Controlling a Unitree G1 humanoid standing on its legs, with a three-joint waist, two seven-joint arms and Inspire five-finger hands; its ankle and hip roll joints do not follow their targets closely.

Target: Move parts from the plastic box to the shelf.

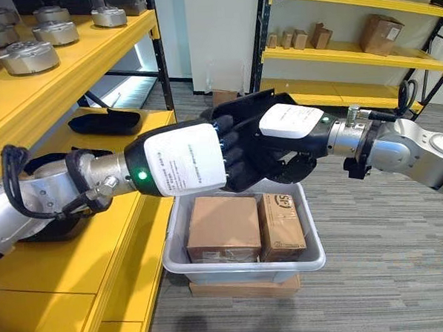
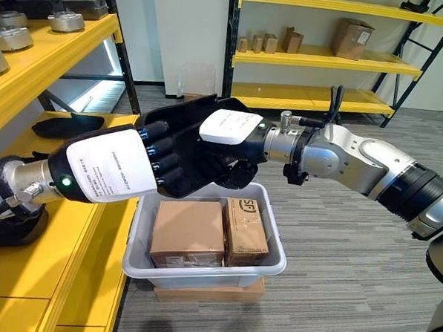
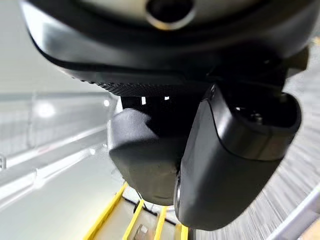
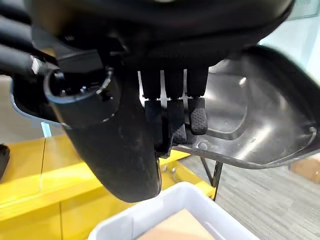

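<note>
I am holding a black plastic part up in the air with both my hands. My left hand has its fingers curled over the part's near edge. My right hand has its fingers bent onto the part's shiny inner side, with my thumb on the other face, so both hands pinch it.

The part hangs right above the grey plastic box on the floor. Two brown boxes sit side by side in the plastic box, the big one at 9 o'clock from the small one.

The yellow shelf is at 9 o'clock from the part. Another black part already lies on its lower board, and round metal pieces sit on the top board.

I think the step now is to pass the part from my right hand to my left. To do it well, I should close my left hand firmly, then open my right, so the part does not tip or slip. I should then swing it slowly toward 9 o'clock, keep it clear of the shelf's edge, and set it down flat near the other black part. My right hand should only let go once my left holds the part.
</note>
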